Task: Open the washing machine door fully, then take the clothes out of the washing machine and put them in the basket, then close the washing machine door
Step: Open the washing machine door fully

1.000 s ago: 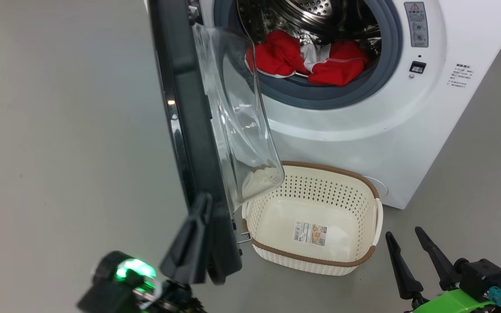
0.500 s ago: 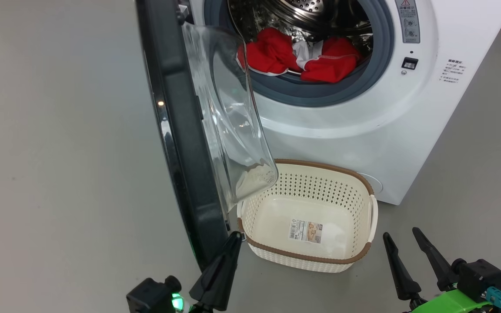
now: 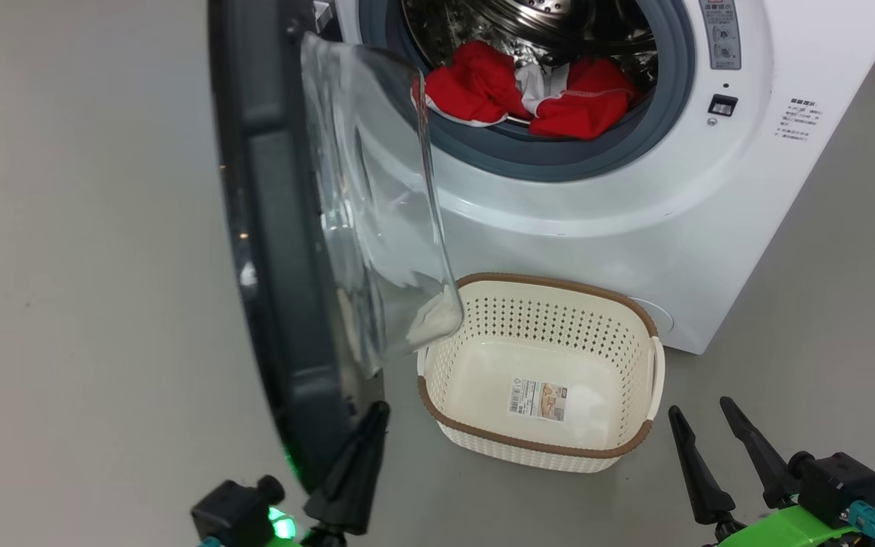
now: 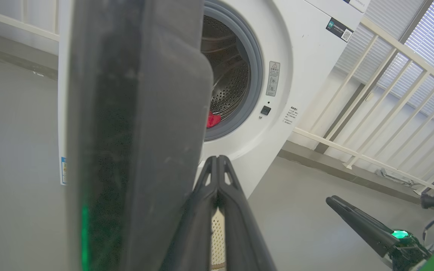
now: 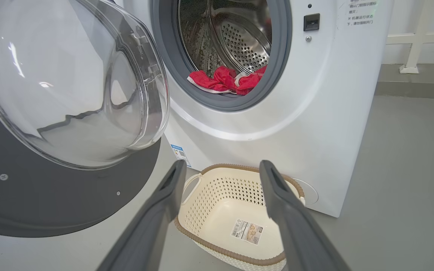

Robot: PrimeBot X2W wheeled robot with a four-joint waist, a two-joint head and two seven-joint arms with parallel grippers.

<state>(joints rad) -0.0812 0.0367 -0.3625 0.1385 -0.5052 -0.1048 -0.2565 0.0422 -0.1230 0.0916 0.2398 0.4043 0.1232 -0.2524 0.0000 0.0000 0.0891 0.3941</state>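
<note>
**Moving with jaws shut by the washing machine door (image 3: 270, 228)**

Clamped shut on nothing, the left gripper (image 3: 375, 414) points level just beside the door's bottom edge; whether they touch cannot be told. The right gripper (image 3: 699, 406) hangs spread wide and empty over the floor (image 3: 65, 304), near the basket (image 3: 559, 285). That basket sits just in front of the washing machine (image 3: 635, 213), beside the swung-out door, with a paper label (image 3: 538, 398) on its base. The clothes (image 3: 483, 91) lie inside the drum (image 3: 544, 19), heaped at its front lip.

Grey floor (image 3: 88, 304) all round; a white railing (image 4: 409, 54) stands before slatted blinds (image 4: 431, 30)
</note>
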